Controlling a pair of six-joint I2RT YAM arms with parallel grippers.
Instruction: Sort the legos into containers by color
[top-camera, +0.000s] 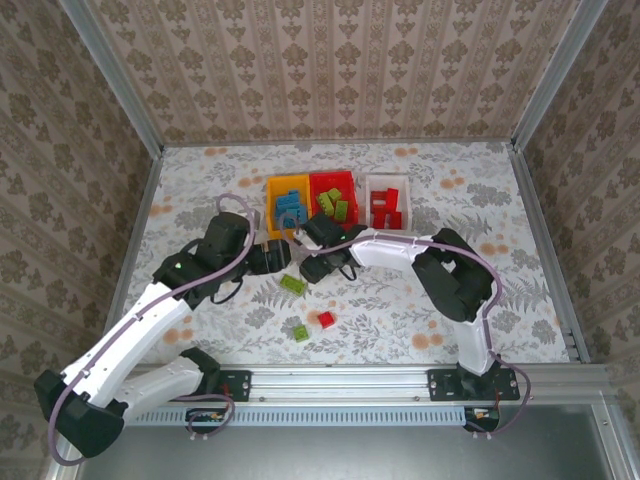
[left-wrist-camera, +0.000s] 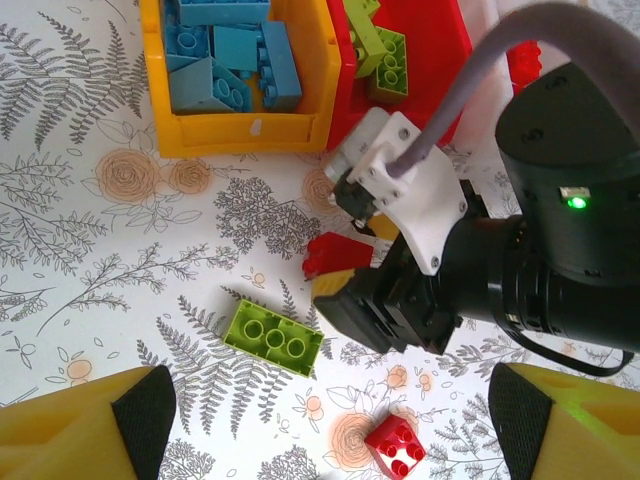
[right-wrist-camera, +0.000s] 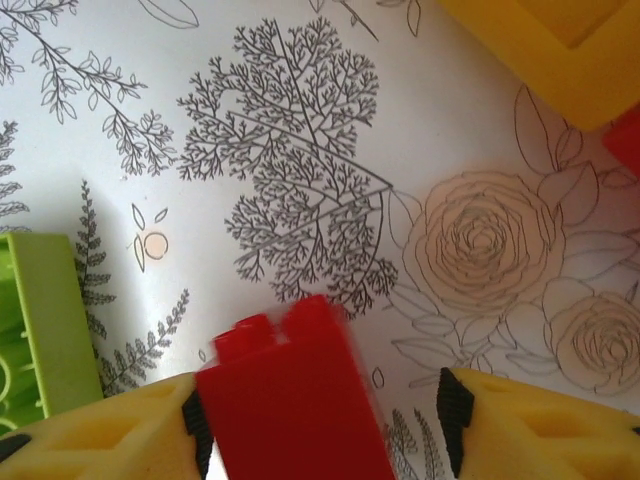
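Tabletop (right-wrist-camera: 300, 130) held red lego (right-wrist-camera: 290, 400) just in front of orange-yellow bin (left-wrist-camera: 240, 128); right fingers (right-wrist-camera: 540, 420) straddled it, apart, one pad touching, gap on other side. Left fingers (left-wrist-camera: 80, 430) hovered wide apart, nothing between; green lego (left-wrist-camera: 272, 338) lay farther out from that bin.

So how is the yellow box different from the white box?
The yellow box holds blue bricks; the white box holds red bricks. The yellow box sits left of the red box; the white box sits right of it. Both are open, rectangular and alike in size.
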